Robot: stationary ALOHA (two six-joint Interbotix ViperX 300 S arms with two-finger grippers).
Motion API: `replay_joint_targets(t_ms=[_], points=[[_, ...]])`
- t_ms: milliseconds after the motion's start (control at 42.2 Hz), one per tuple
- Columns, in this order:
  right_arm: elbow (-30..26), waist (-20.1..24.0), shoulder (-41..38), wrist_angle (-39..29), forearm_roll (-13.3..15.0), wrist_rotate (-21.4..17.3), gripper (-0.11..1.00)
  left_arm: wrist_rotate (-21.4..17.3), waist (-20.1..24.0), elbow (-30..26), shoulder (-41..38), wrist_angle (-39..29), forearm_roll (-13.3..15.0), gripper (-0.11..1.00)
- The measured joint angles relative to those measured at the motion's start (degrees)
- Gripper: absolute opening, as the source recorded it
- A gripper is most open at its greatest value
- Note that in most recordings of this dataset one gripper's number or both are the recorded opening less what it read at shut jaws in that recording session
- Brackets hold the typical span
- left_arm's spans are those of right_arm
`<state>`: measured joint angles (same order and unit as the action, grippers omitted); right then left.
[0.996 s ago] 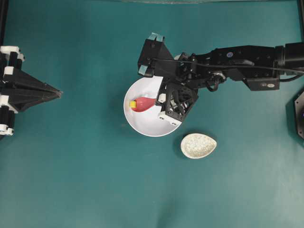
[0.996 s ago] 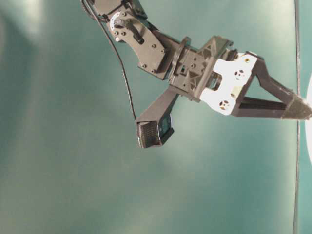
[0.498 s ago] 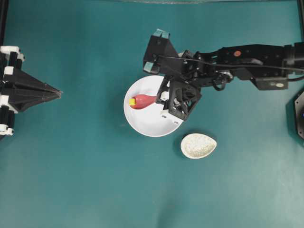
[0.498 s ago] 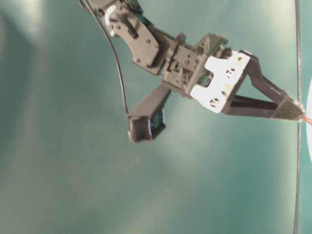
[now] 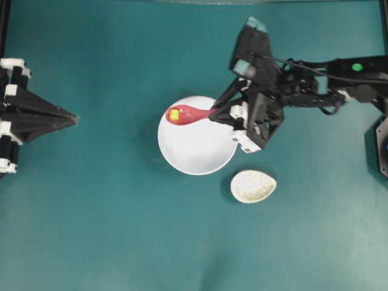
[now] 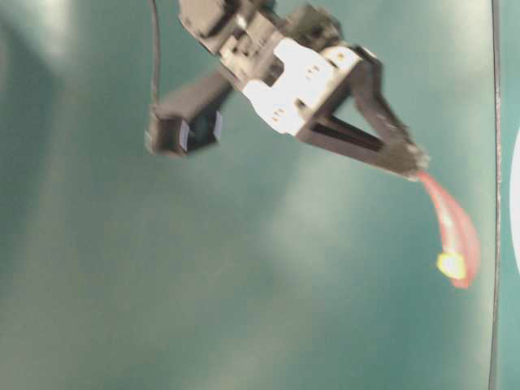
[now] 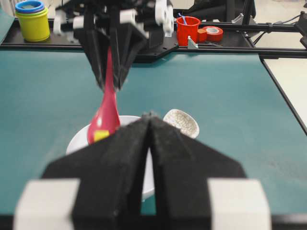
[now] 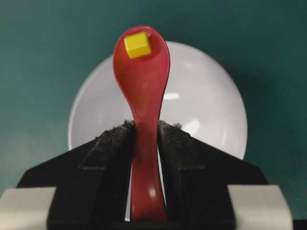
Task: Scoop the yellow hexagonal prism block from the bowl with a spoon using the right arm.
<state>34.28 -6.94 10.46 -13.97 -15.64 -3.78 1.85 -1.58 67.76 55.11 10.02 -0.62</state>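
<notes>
The right claw (image 8: 145,132) pinches the spoon (image 8: 143,86) by its handle, above the bowl (image 8: 211,105). The yellow block (image 8: 137,44) sits loose near the scoop's far tip; any tilt or jolt could roll it off. The left claw (image 7: 149,125) rests pressed together, well apart.

The teal table (image 5: 97,218) bears the white bowl (image 5: 194,151) and a speckled dish (image 5: 253,186).

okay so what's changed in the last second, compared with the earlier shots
The right hand, gripping the spoon, lifted it out of the bowl with the yellow block in the scoop. Bowl, speckled dish and shut left hand stayed put.
</notes>
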Motion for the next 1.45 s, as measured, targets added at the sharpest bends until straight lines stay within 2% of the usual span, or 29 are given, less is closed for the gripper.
replay_joint_targets(t_ms=[308, 545, 1447], points=[[4.92, 0.00, 7.03, 5.01, -0.97, 0.09, 0.24, 0.00, 0.09, 0.00, 0.00, 0.00, 0.00, 0.00], [6.33, 0.00, 10.20, 5.80, -0.97, 0.00, 0.24, 0.00, 0.09, 0.00, 0.00, 0.00, 0.00, 0.00], [6.42, 1.32, 10.37, 7.73, -0.97, 0.18, 0.24, -0.26, 0.09, 0.00, 0.00, 0.00, 0.00, 0.00]])
